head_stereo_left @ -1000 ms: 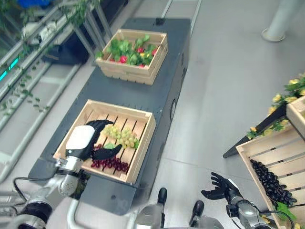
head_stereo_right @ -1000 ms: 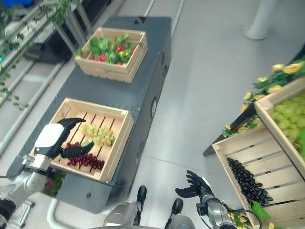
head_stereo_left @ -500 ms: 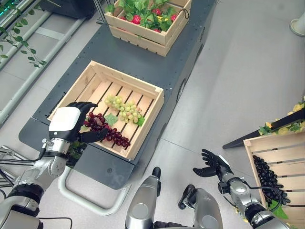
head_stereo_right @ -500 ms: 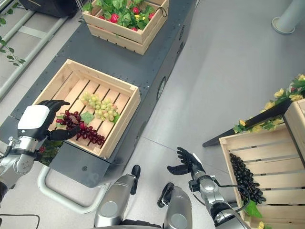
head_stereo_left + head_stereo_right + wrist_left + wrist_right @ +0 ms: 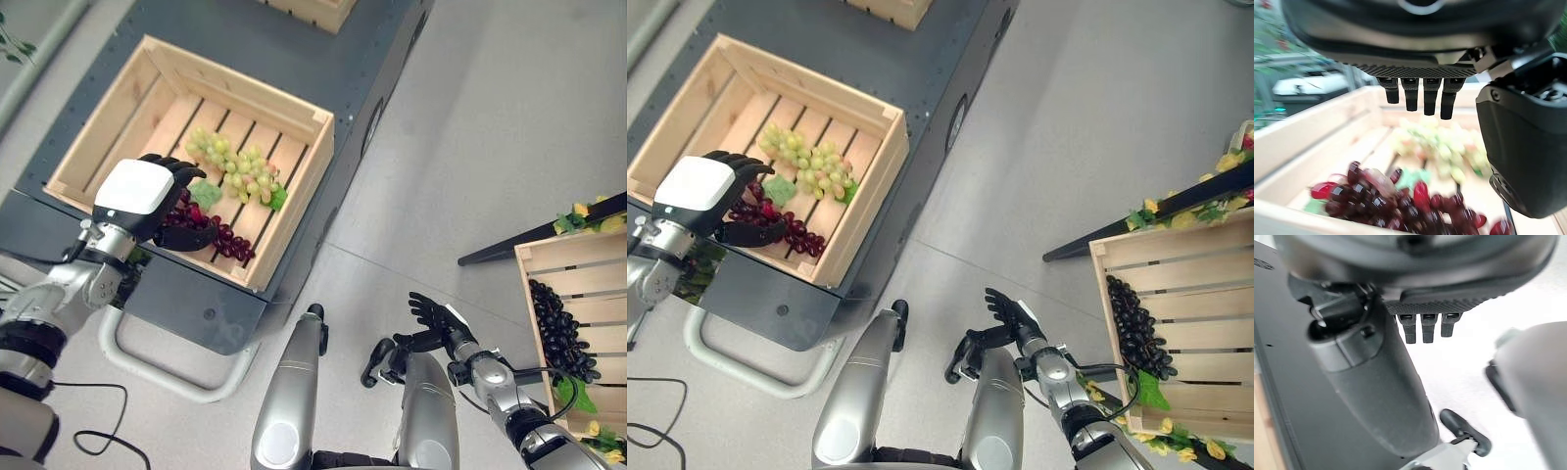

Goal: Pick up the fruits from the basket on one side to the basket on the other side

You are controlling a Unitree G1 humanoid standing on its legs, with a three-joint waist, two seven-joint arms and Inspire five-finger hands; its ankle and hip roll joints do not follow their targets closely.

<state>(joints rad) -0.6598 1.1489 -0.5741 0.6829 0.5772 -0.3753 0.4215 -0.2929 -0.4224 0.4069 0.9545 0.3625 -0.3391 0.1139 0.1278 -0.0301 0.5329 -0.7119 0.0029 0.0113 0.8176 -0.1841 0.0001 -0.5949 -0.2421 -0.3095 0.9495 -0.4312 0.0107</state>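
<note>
Fingers [image 5: 1422, 100] of left hand [image 5: 147, 201] spread above red grapes [image 5: 1400, 203], not touching, wooden crate [image 5: 294, 157]

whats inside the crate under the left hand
Green grapes and red grapes lie in the crate. The left hand covers part of the red bunch.

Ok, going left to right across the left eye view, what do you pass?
Left hand → red grapes → right hand → black grapes in the crate on the right.
</note>
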